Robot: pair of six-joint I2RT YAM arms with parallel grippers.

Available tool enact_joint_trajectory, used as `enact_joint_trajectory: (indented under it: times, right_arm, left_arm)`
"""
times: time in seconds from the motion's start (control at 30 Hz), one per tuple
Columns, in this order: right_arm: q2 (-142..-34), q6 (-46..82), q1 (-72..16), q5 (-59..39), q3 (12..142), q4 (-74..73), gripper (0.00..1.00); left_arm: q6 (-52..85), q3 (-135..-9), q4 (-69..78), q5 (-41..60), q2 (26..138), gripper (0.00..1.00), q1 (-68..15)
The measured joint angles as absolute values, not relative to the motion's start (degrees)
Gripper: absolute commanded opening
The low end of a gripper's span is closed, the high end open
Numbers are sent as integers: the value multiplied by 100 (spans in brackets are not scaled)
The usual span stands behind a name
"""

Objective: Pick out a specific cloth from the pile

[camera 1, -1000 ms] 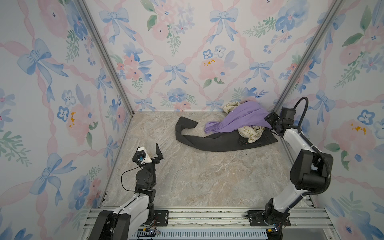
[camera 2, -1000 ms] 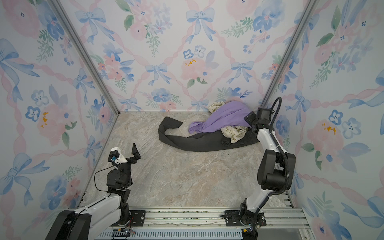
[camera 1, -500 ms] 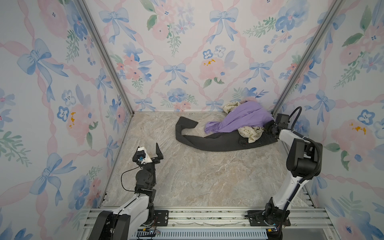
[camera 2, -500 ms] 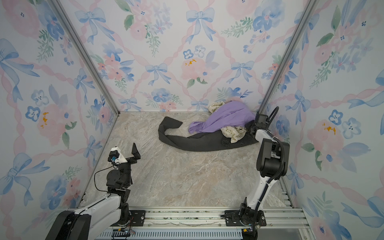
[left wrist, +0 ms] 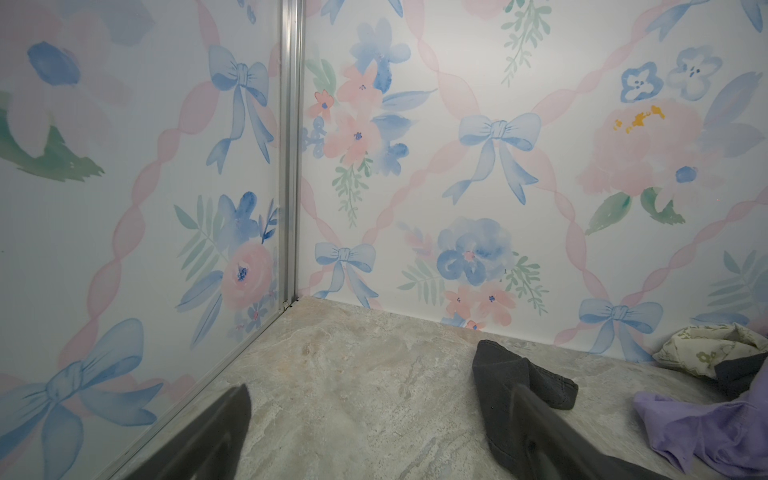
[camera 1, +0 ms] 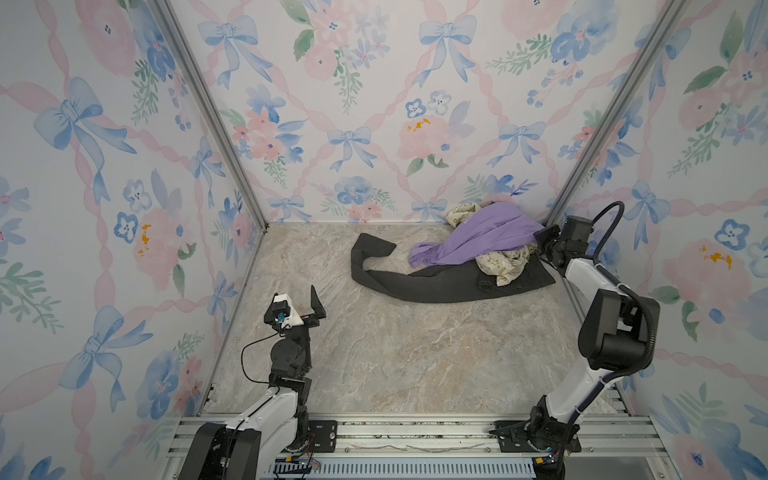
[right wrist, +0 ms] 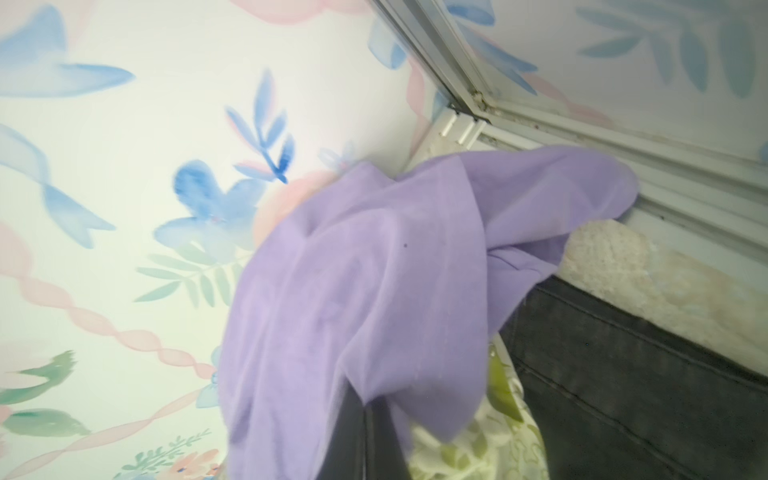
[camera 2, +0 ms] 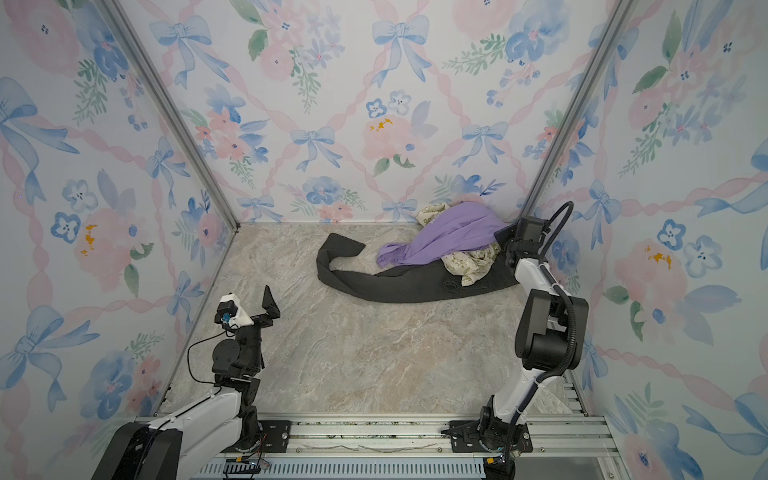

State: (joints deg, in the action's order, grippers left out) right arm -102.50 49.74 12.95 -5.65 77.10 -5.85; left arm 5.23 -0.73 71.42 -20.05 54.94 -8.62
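Observation:
The pile lies in the far right corner in both top views. It holds a long dark grey garment (camera 1: 436, 286), a cream cloth with olive prints (camera 1: 503, 266) and, on top, the lavender cloth (camera 1: 486, 237) (camera 2: 453, 239). My right gripper (camera 1: 540, 239) (camera 2: 500, 237) sits at the pile's right end. In the right wrist view its fingers press together with a fold of the lavender cloth (right wrist: 374, 291) caught at the tips of the gripper (right wrist: 365, 411). My left gripper (camera 1: 299, 307) (left wrist: 380, 390) stands open and empty, well away at the near left.
Floral walls enclose the marble floor (camera 1: 395, 353) on three sides. The pile lies close to the back wall and the right corner post (camera 1: 582, 166). The dark garment's tail (left wrist: 511, 374) curls out toward the left over the floor.
My right gripper has gone from open to shut on the lavender cloth's edge at the pile's right end, and its elbow has shifted. The left arm has stayed still.

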Motion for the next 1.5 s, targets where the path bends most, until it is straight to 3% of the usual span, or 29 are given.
enact_joint_trajectory:
  times: [0.4,0.8,0.97,1.23,1.5]
  right_arm:
    - [-9354,4486,617,-462,7918,-862,0]
    - [-8534,3153,-956,-709,9142,-1057,0]
    - [-8388,2845,-1575,-1177,9395,-1057,0]
    - [-8392,2405,-2499,-1874,9408,-563,0]
    - [-8390,1747,-3216,-2069,8882,152,0]
  left_arm:
    - [587,-73,7144,-1938,5494,98,-858]
    - [718,-73,7170,-1313,5529,98,-858]
    - [1153,-49,6726,-840,4547,98,-950]
    - [1385,-609,5050,-607,2825,98,-2108]
    - [1428,-1608,4132,-333,3468,97,-3256]
